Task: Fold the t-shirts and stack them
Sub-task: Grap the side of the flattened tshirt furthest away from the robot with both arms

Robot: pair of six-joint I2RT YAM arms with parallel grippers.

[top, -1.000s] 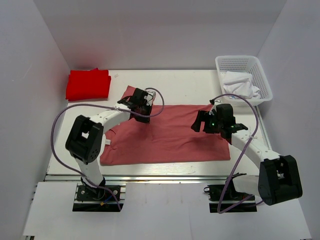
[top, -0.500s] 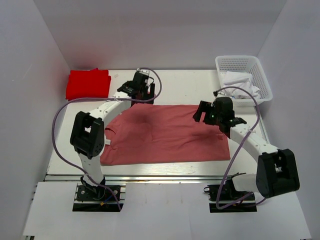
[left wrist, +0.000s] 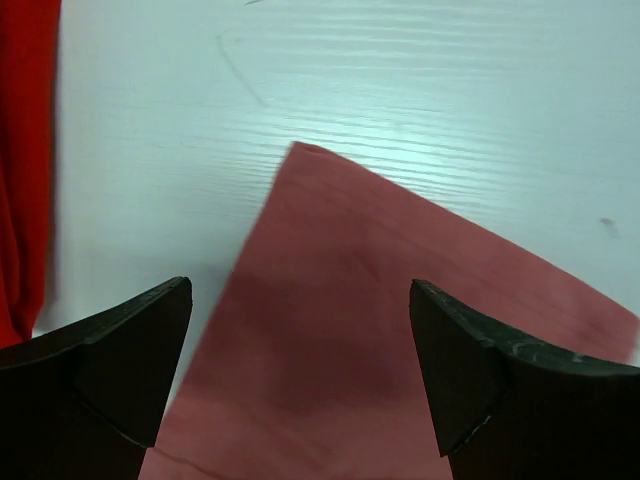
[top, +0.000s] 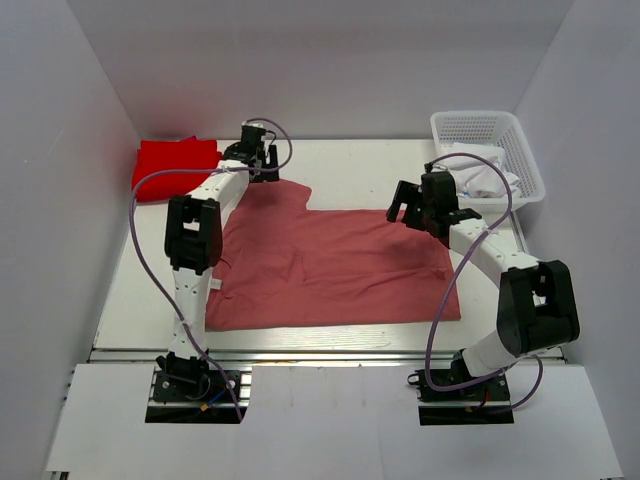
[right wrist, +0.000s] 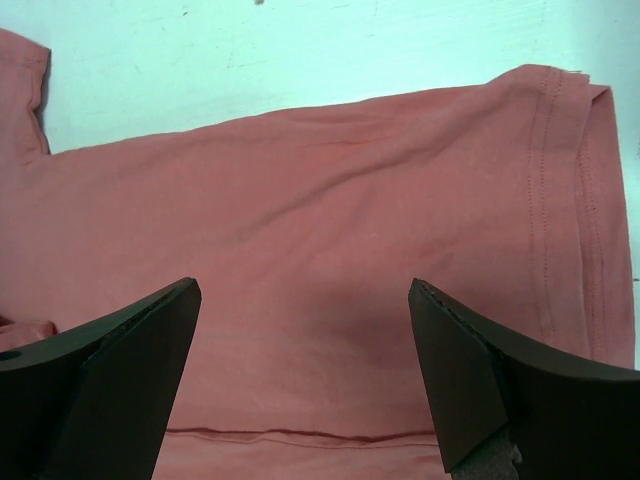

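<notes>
Wrist views show left jaws and right jaws wide apart, empty, over the pink t-shirt [top: 330, 265]. Its white tag [top: 213, 284] is unreadably small.

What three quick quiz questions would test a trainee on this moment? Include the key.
1. Fill in: both arms' jaws hang ___ over the pink shirt.
2. True or false: the red shirt is spread out flat on the table.
3. The white cloth lies: A) in the basket; B) on the pink shirt; C) in the right arm's jaws.
Key: 1 open; 2 false, it sits folded at the far left corner; 3 A.
</notes>
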